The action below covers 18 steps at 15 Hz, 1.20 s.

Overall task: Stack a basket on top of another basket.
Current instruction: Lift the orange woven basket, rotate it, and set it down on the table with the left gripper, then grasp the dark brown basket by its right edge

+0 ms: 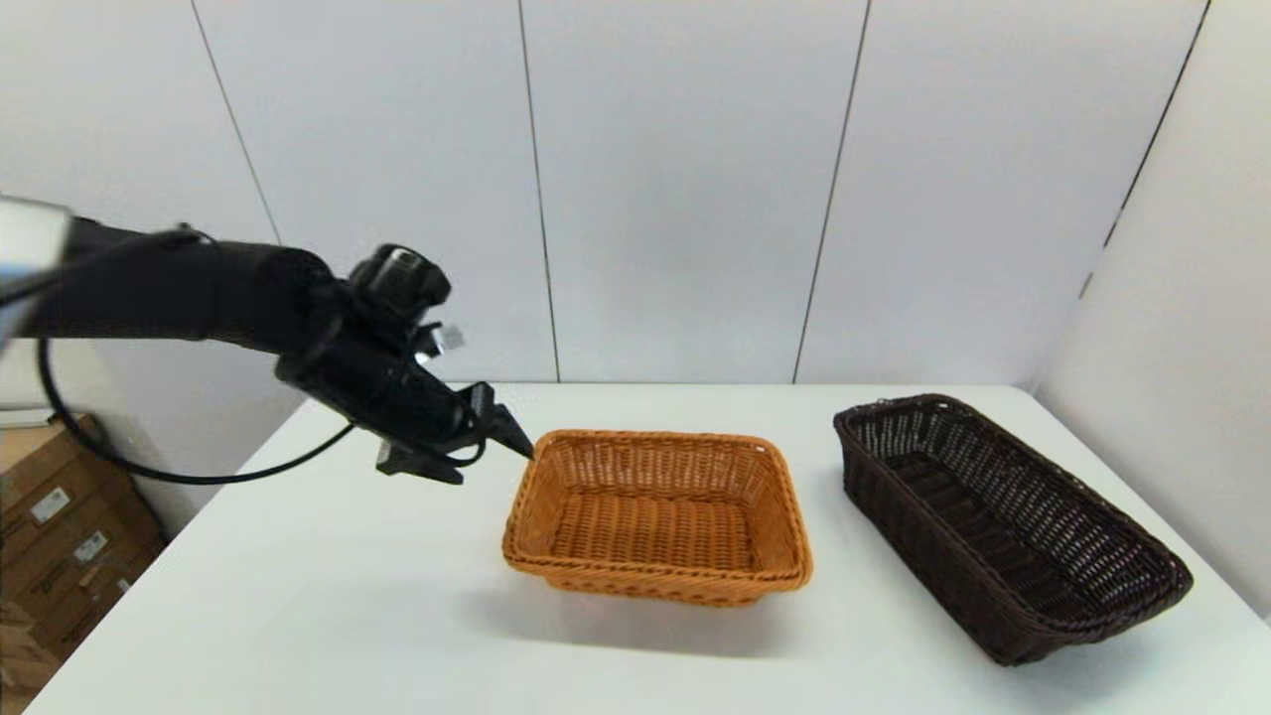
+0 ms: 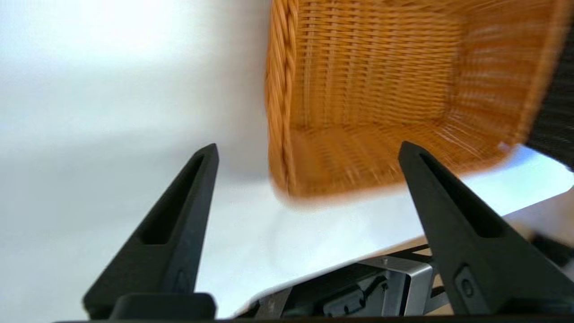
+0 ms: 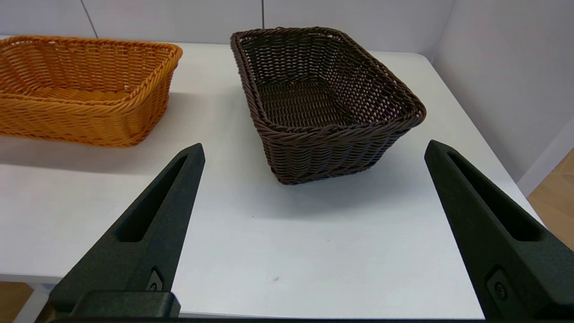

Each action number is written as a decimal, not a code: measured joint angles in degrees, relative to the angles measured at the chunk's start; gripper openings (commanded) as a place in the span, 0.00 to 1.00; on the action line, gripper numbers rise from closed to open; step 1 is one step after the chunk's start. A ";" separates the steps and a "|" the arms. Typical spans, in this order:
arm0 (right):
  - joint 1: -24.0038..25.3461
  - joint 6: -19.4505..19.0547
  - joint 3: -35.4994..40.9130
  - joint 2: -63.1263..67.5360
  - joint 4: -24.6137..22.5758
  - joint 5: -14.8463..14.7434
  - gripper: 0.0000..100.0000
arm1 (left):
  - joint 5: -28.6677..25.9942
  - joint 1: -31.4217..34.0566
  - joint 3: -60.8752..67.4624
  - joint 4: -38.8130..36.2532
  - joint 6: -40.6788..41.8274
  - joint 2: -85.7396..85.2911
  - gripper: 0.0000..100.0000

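Note:
The orange-tan basket (image 1: 655, 516) sits mid-table, upright and empty. The dark brown basket (image 1: 1003, 526) lies to its right, also empty, angled toward the table's right front. My left gripper (image 1: 492, 459) hovers just left of the orange basket's far left corner, open and holding nothing. In the left wrist view the orange basket (image 2: 381, 89) shows between and beyond the open gripper (image 2: 307, 150), with a sliver of the dark basket (image 2: 556, 125) at the edge. My right gripper (image 3: 314, 146) is open near the table's front edge, facing the dark basket (image 3: 323, 94), with the orange basket (image 3: 85, 85) beside it.
The white table (image 1: 348, 596) has bare surface left of and in front of the baskets. Cardboard boxes (image 1: 60, 526) stand on the floor off the table's left side. Wall panels close in behind and on the right, near the dark basket.

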 measured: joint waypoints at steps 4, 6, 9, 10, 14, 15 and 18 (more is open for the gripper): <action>0.00 -0.02 0.00 0.00 0.00 0.00 1.00 | 8.70 1.02 10.19 3.49 0.06 -22.71 1.00; 0.00 -0.02 0.00 0.00 0.00 -0.02 1.00 | 10.85 1.29 14.93 6.85 0.04 -34.85 1.00; 0.00 0.00 0.00 0.00 0.00 0.00 1.00 | 13.60 2.90 22.25 14.21 0.32 -53.37 1.00; 0.00 0.00 0.00 0.00 0.00 -0.02 1.00 | 14.25 3.91 24.75 16.29 0.72 -59.21 1.00; 0.00 0.00 0.00 0.00 0.00 0.00 1.00 | 13.42 10.95 31.98 26.40 3.49 -80.14 1.00; 0.00 -0.02 0.00 0.00 -0.02 -0.02 1.00 | 12.67 12.52 32.88 28.64 4.01 -83.72 1.00; -0.02 0.00 0.00 0.00 0.00 -0.02 1.00 | 11.93 15.54 34.65 31.61 7.06 -92.43 1.00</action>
